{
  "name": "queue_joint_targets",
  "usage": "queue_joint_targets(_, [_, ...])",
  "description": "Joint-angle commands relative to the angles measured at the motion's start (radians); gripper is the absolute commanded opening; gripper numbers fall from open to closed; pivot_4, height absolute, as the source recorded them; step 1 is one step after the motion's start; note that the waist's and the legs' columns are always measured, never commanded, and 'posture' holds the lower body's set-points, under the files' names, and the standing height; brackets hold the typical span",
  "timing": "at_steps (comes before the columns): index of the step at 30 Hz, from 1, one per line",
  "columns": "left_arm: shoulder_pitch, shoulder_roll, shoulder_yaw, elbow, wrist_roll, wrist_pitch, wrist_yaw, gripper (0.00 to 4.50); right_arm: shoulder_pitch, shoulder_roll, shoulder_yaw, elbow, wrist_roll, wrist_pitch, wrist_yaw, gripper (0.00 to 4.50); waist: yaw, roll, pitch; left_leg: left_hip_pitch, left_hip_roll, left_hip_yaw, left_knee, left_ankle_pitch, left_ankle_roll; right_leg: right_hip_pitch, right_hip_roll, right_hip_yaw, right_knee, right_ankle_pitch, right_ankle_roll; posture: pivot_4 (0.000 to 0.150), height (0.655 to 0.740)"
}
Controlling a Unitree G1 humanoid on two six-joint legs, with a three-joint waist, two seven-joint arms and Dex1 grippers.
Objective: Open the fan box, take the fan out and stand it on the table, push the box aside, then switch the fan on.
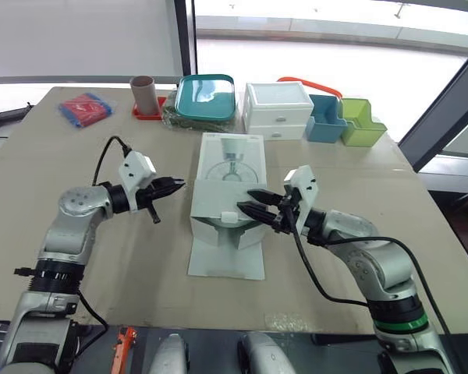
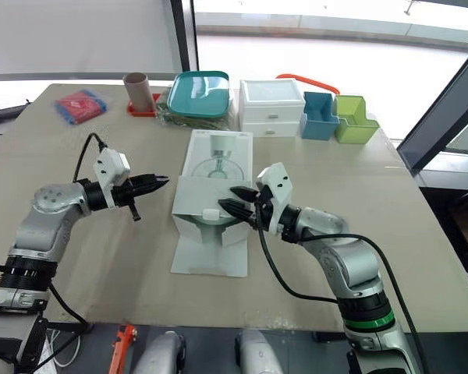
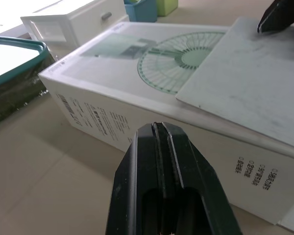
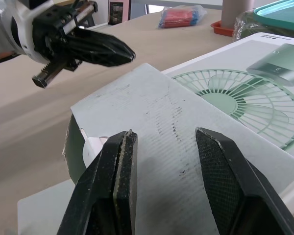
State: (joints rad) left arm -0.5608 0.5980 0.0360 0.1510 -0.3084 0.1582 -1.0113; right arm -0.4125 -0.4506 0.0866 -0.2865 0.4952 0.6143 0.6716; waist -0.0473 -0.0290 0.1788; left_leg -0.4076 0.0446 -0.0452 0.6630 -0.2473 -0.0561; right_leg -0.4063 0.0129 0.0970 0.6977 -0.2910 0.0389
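The white fan box [image 1: 230, 160], printed with a green fan, lies flat in the middle of the table. Its near end is open: one flap [image 1: 226, 261] lies on the table and another [image 4: 157, 147] is folded back over the top. A bit of the fan [image 1: 231, 217] shows in the opening. My right gripper [image 1: 246, 200] is open at the box's near right corner, its fingers [image 4: 120, 161] just over the folded-back flap. My left gripper [image 1: 175, 185] is shut on nothing and hovers a little left of the box, pointing at its side wall [image 3: 137, 132].
Along the far edge stand a brown tube [image 1: 144, 93] on a red tray, a teal lidded container [image 1: 206, 96], a white drawer unit [image 1: 277, 109], a blue bin [image 1: 325, 117] and a green bin [image 1: 361, 122]. A red packet [image 1: 86, 107] lies far left. An orange tool [image 1: 123, 347] sits below the table's front edge.
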Motion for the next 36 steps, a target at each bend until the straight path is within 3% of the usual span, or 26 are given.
queue_joint_targets(1, [-0.03, 0.023, 0.045, -0.101, -0.08, 0.053, -0.019, 0.0, -0.016, 0.006, 0.0, -0.017, -0.004, -0.004, -0.001, 2.16, 0.0, 0.0, 0.0, 0.0, 0.0, 0.0, 0.0, 0.0, 0.0, 0.0, 0.0, 0.0, 0.0, 0.0, 0.0, 0.15, 0.74])
queue_joint_targets(7, [-0.039, -0.023, -0.041, -0.158, -0.099, 0.106, -0.042, 0.0, -0.011, 0.011, 0.0, -0.03, -0.011, -0.004, 0.002, 2.16, 0.0, 0.0, 0.0, 0.0, 0.0, 0.0, 0.0, 0.0, 0.0, 0.0, 0.0, 0.0, 0.0, 0.0, 0.0, 0.15, 0.74])
queue_joint_targets(23, [-0.078, -0.091, -0.148, 0.067, 0.025, 0.0, -0.071, 0.0, -0.001, -0.022, -0.033, -0.138, 0.014, 0.048, -0.014, 2.16, 0.0, 0.0, 0.0, 0.001, 0.0, 0.0, 0.0, 0.0, 0.0, 0.0, 0.001, 0.001, 0.0, 0.0, 0.0, 0.15, 0.74])
queue_joint_targets(36, [-0.073, -0.111, -0.138, 0.08, 0.033, -0.03, -0.051, 0.0, -0.042, -0.222, -0.005, -0.324, 0.111, 0.282, 0.04, 2.16, 0.001, 0.0, 0.0, 0.001, -0.001, 0.0, 0.0, 0.0, 0.0, 0.001, 0.0, 0.0, 0.0, 0.0, 0.0, 0.15, 0.74])
